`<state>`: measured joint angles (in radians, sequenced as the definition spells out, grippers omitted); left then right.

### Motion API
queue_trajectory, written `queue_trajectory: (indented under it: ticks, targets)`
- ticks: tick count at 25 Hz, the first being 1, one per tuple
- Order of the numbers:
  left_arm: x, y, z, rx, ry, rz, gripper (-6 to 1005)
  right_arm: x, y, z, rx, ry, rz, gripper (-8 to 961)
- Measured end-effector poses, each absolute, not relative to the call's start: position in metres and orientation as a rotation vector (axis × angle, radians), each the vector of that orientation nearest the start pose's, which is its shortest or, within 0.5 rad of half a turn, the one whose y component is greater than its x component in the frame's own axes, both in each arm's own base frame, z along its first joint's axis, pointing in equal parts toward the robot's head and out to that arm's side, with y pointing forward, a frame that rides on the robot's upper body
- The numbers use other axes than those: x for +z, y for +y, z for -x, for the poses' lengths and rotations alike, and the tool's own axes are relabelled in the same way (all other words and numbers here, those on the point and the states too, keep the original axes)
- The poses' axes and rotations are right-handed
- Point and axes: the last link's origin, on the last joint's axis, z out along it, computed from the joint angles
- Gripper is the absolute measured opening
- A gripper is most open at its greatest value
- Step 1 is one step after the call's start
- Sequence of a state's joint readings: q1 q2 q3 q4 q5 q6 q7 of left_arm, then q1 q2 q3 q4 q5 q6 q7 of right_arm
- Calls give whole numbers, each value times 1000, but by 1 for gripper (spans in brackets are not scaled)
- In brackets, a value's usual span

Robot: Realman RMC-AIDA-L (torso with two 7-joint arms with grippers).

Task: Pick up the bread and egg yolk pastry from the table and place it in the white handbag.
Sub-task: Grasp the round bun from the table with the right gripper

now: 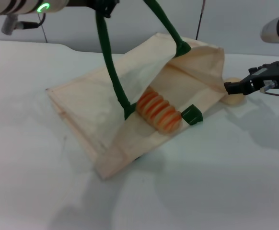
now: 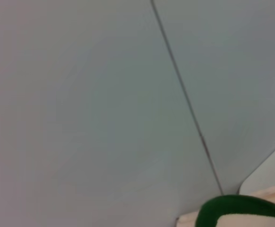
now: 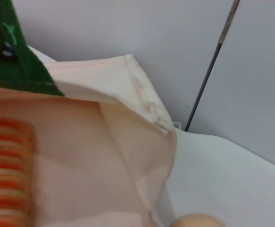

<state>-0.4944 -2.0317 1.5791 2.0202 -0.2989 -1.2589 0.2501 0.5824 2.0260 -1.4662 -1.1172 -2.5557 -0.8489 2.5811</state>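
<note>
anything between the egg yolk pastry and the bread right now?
Yes: in the head view the white handbag's side wall stands between the egg yolk pastry outside and the bread inside.

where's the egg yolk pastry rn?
Head view: the egg yolk pastry sits on the table on the robot's right, just outside the white handbag, partly hidden behind the right gripper.

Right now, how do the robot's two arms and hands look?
The left arm is white with black bands, a glowing green ring light, a grey cylindrical part and a thin dark cable below it. Its black hand is partly visible. The right arm has a white rounded casing; the right hand is black and angular, with a thin dark cable trailing behind.
</note>
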Motion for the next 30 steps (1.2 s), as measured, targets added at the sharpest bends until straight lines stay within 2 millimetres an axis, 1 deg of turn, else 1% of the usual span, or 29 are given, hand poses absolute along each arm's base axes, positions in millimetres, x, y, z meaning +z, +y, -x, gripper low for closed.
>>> queue_trajectory:
  ticks: [9,21,26,30]
  targets:
    - [90,353,76,-27,-499,2071,122,5,427,-214,-103,783,2222,824]
    - [90,351,85,-17,-533,2059,122,5,429,-216,-101,785,2213,825]
    - [92,350,92,4,-562,2053,122,3,428,-222,-115,802,2212,825]
    - [94,349,93,37,-583,2057,122,0,427,-228,-132,822,2211,825]
